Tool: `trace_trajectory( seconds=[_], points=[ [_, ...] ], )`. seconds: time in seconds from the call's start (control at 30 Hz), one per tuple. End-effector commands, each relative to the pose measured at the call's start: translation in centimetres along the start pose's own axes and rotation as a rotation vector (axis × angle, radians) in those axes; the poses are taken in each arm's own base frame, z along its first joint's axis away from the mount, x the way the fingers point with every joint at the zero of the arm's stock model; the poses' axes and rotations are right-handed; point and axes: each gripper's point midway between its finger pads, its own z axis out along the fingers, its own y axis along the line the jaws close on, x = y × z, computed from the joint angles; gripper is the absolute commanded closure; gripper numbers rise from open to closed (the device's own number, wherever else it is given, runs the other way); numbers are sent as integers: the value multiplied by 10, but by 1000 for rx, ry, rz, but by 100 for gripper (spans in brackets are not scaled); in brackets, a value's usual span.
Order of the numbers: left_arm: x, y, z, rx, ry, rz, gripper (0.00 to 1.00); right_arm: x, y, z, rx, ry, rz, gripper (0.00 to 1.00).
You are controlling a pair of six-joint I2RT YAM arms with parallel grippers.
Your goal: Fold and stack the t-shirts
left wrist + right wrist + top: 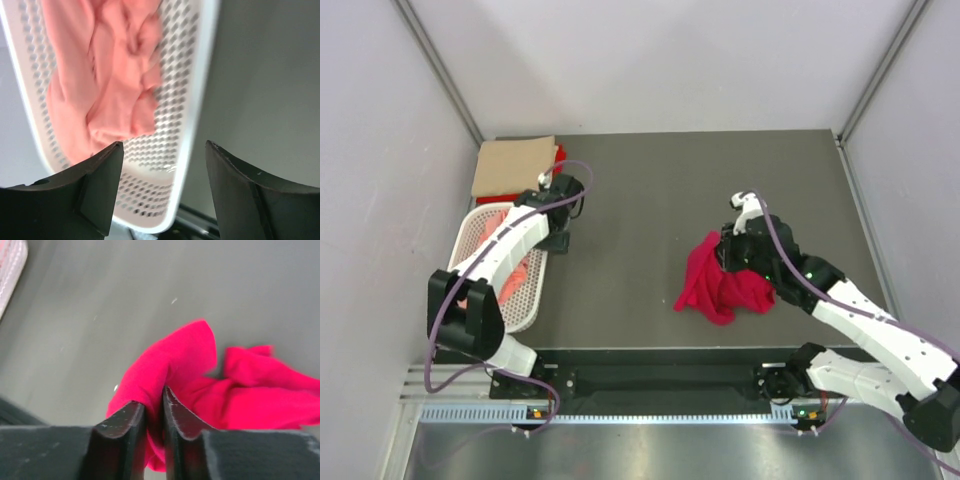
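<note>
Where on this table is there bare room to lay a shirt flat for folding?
The widest bare patch of the dark grey table lies between the white plastic mesh basket and the crumpled crimson red t-shirt, running back to the far edge. The far right corner is also bare. The left side is crowded: basket, folded tan t-shirt and left gripper.

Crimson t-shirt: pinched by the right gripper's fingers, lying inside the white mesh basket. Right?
No. The fingers of the right gripper do pinch the crimson t-shirt, but it lies on the dark table, not in the white mesh basket, as the top external view shows.
</note>
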Motion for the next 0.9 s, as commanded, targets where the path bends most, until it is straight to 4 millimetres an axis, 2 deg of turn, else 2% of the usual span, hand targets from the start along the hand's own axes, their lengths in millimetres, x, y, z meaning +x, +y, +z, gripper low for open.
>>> trace_trajectory(
  seconds=[0.0, 0.07, 0.1, 0.13, 0.2, 0.23, 0.27, 0.33, 0.4, 0.43, 0.53, 0.57, 0.6, 0.63, 0.7, 0.73, 0.8, 0.87],
  points=[
    [-59, -11, -57, 229, -189, -152, 28, -22, 33, 2, -140, 5, 27, 77],
    [-85, -24, -88, 385, -299, -162, 28, -19, 21, 4, -69, 40, 30, 68],
    [-97, -40, -104, 503, -342, -163, 28, -29, 19, 0, -44, 20, 45, 58],
    [-104, -49, -114, 557, -366, -159, 28, -29, 4, -3, 31, 25, 60, 53],
    [-108, -83, -130, 704, -389, -97, 28, -42, -12, -8, 118, 4, 127, 47],
    [-106, -92, -129, 714, -383, -76, 28, -45, -26, -9, 163, 6, 163, 46],
    [-99, -110, -134, 763, -374, -32, 28, -42, -34, -11, 193, 26, 184, 46],
    [-87, -140, -128, 826, -345, 34, 28, -37, -54, -7, 266, 45, 243, 46],
    [-73, -164, -125, 881, -328, 94, 29, -17, -72, -1, 339, 105, 290, 48],
    [-60, -180, -118, 914, -307, 122, 29, -12, -90, 0, 390, 119, 331, 48],
    [-37, -203, -108, 985, -247, 155, 30, 12, -124, 4, 494, 169, 458, 50],
    [-29, -210, -113, 1037, -225, 160, 29, 21, -130, 6, 517, 188, 508, 51],
    [-23, -215, -119, 1072, -225, 174, 29, 31, -131, 11, 517, 230, 541, 54],
    [-6, -225, -122, 1101, -207, 214, 29, 36, -134, 13, 524, 246, 565, 55],
    [0, -232, -130, 1112, -231, 231, 28, 51, -130, 21, 512, 287, 605, 58],
    [12, -240, -136, 1132, -222, 261, 28, 58, -124, 24, 487, 309, 617, 58],
    [17, -251, -143, 1168, -214, 264, 28, 80, -127, 25, 516, 349, 648, 58],
    [20, -258, -141, 1167, -198, 246, 28, 90, -135, 27, 558, 346, 652, 57]
  ],
)
